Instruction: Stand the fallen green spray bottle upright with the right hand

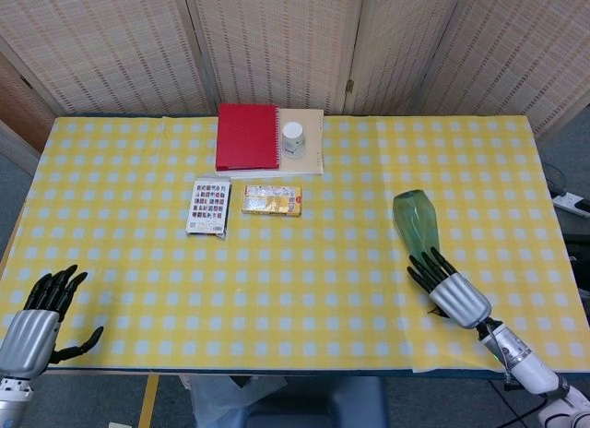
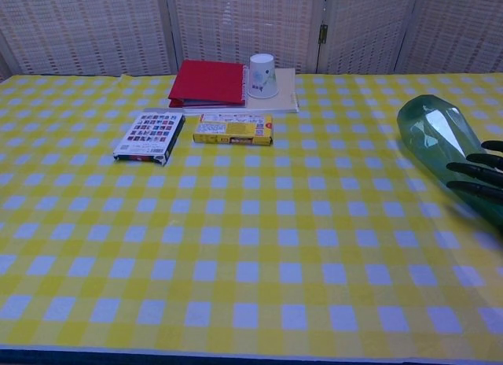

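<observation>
Lying on its side toward the table's (image 1: 304, 262) 3 o'clock edge in the head view, the green spray bottle (image 1: 416, 221) has the right hand (image 1: 449, 291) laid over its near end, fingers (image 1: 426, 267) spread and straight rather than wrapped around it; whether they actually touch the glass is unclear. At 7 o'clock the left hand (image 1: 37, 319) hovers off the table corner, fingers apart and empty. In the chest view the bottle (image 2: 440, 137) sits at 3 o'clock, with dark fingers (image 2: 471, 173) splayed across its body from the frame's edge. A red notebook (image 2: 207, 82) and paper cup (image 2: 262, 75) rest at 12 o'clock.
</observation>
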